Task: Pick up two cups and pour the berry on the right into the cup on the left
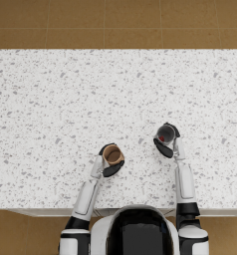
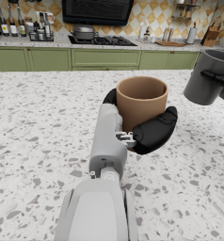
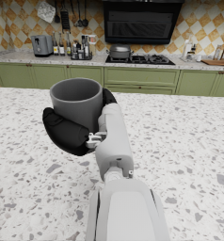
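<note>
Inside the right robot hand (image 1: 165, 144), grey cup (image 1: 166, 133) holds berry (image 1: 161, 138).

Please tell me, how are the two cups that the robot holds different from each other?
The brown cup is tan, while the grey cup is dark grey. The brown cup looks empty from the head view; the grey cup shows something red inside, the berry. The left hand holds the brown cup nearer the robot; the right hand holds the grey cup farther out. Both are upright, handleless cups.
</note>
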`<move>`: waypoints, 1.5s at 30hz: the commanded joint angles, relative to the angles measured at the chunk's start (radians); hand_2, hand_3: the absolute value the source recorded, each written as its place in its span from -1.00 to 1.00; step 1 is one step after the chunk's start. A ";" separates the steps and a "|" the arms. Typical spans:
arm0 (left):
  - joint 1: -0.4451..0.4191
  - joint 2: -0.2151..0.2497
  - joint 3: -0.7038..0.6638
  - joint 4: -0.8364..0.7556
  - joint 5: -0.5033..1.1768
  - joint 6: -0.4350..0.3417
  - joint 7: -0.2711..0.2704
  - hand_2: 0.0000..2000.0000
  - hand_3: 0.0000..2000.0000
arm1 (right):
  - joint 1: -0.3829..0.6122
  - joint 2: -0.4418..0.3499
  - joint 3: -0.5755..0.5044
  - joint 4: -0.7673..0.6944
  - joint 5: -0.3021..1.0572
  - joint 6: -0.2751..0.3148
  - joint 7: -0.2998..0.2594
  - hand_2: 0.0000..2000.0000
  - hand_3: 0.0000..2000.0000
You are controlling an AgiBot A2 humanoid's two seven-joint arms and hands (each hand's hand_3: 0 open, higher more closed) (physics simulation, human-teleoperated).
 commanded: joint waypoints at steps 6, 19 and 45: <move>0.208 0.111 0.029 0.184 0.031 -0.003 0.001 1.00 0.28 | 0.027 -0.016 0.025 0.154 0.094 -0.002 0.000 1.00 0.28; 0.257 0.148 0.069 0.228 0.321 -0.011 0.001 1.00 0.28 | 0.134 -0.068 0.090 0.241 0.507 0.009 0.000 1.00 0.28; 0.339 0.127 0.130 0.320 0.468 -0.010 0.003 1.00 0.28 | 0.136 -0.098 0.168 0.385 1.342 0.022 0.002 1.00 0.28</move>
